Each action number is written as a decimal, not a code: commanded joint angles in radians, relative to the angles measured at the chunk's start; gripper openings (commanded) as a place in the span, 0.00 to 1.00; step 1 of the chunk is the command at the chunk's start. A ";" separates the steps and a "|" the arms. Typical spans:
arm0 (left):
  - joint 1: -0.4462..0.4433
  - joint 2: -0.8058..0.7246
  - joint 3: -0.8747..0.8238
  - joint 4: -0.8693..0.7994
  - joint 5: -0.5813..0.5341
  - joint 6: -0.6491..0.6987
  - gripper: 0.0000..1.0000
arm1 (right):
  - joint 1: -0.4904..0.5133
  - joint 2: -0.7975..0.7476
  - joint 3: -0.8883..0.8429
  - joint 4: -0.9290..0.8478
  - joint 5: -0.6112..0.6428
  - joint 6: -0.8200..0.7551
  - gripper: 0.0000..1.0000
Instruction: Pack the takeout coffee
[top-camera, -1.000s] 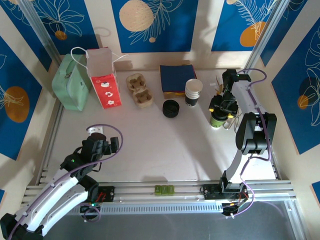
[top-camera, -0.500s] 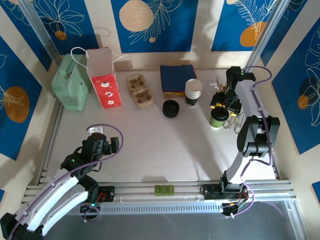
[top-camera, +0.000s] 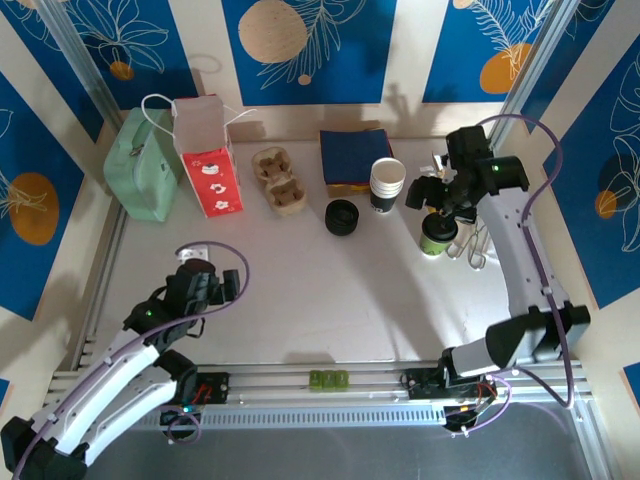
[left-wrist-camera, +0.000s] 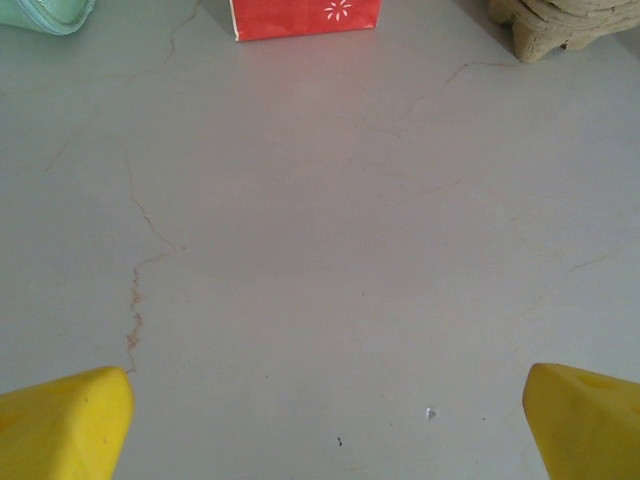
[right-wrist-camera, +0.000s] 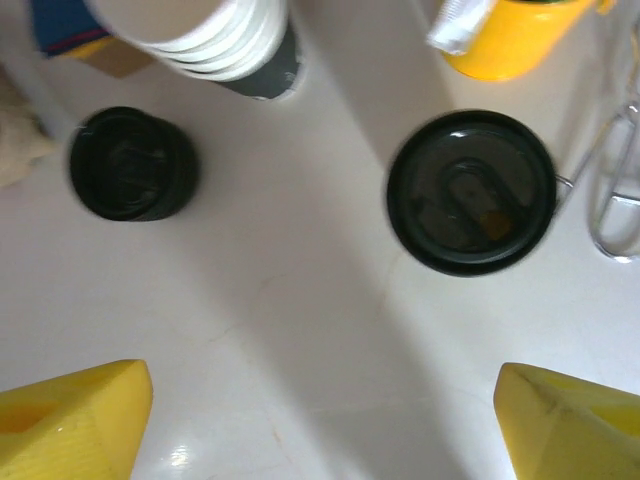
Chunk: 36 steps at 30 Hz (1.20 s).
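Tabletop (top-camera: 330, 290): the takeout coffee (right-wrist-camera: 470, 192) stands upright and lidded at the right side, just beside the yellow cup (right-wrist-camera: 505, 45) and near the cup stack (right-wrist-camera: 215, 40).

Hazard: the right tool (right-wrist-camera: 320, 420) hangs above, jaws wide. An off-centre descent could tip the coffee or strike its neighbours.

The left tool (left-wrist-camera: 320, 420) is wide, well apart.

Change: the right arm's elbow has swung outward; the coffee has not moved.

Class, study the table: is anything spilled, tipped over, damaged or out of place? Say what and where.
Nothing is spilled or tipped: the lidded cup and cup stack stand upright. Only hairline cracks mark the table, seen in the left wrist view.
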 joint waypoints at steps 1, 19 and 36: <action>0.011 0.030 0.050 0.034 0.028 -0.012 0.99 | 0.062 -0.085 -0.068 0.106 -0.067 0.015 0.88; 0.011 0.386 0.318 0.120 0.027 -0.126 0.93 | 0.323 -0.132 -0.521 0.753 -0.028 -0.041 0.88; -0.002 0.902 0.682 0.239 0.045 -0.194 0.66 | 0.419 -0.039 -0.769 1.130 0.098 -0.062 0.88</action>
